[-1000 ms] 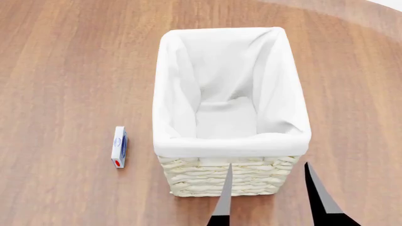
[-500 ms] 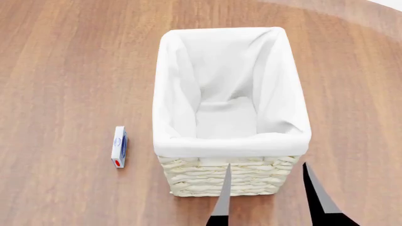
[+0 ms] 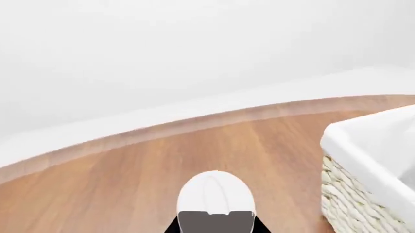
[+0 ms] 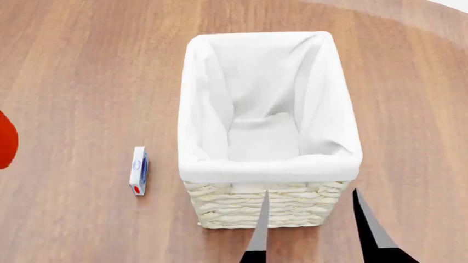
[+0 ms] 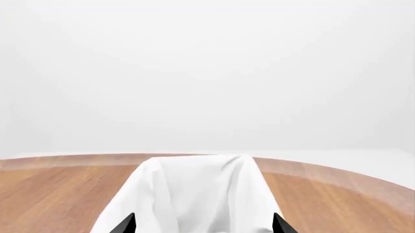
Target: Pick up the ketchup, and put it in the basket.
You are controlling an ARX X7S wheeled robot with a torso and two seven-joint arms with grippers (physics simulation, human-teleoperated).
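While the right gripper hung w/ fingers spread apart at the basket's 6 o'clock wall, nothing sat between them. The left gripper was closed on the ketchup bottle; its wrist view showed the ketchup's white cap. On the table, a small box lay at the basket's 9 o'clock.

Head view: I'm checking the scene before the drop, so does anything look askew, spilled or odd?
Nothing is spilled or damaged. The basket stands upright and empty, its liner folded over the rim. A small box lies on the table to its left. One oddity: a red shape, cut off at the left edge, too partial to identify.
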